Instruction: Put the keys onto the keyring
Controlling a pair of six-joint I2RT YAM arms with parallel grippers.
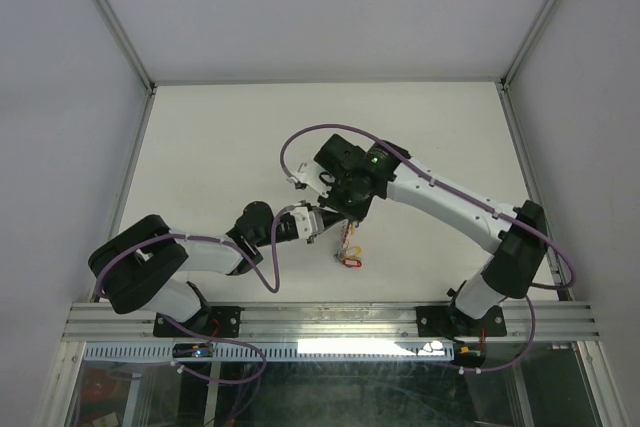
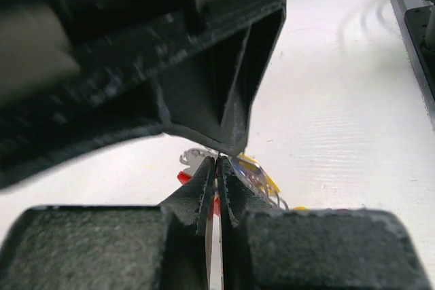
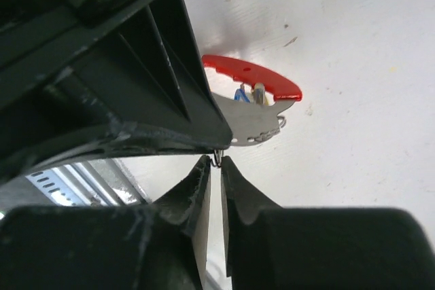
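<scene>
Both grippers meet over the middle of the table. My left gripper (image 2: 216,161) (image 1: 321,225) is shut on the keyring, and a sliver of red and grey metal shows between its pads. In the right wrist view the keyring (image 3: 255,76) sticks out past the left fingers as a red arc over a grey flat piece. The keys (image 2: 257,172) (image 1: 348,245), with yellow and blue tags, hang bunched just behind the left fingertips. My right gripper (image 3: 216,159) (image 1: 349,218) has its jaws a narrow gap apart, letting go of a thin wire loop at the very tips.
The white table (image 1: 220,147) is walled by white panels on three sides. A metal rail (image 1: 330,322) carrying both arm bases runs along the near edge. The two arms cross close together near the middle.
</scene>
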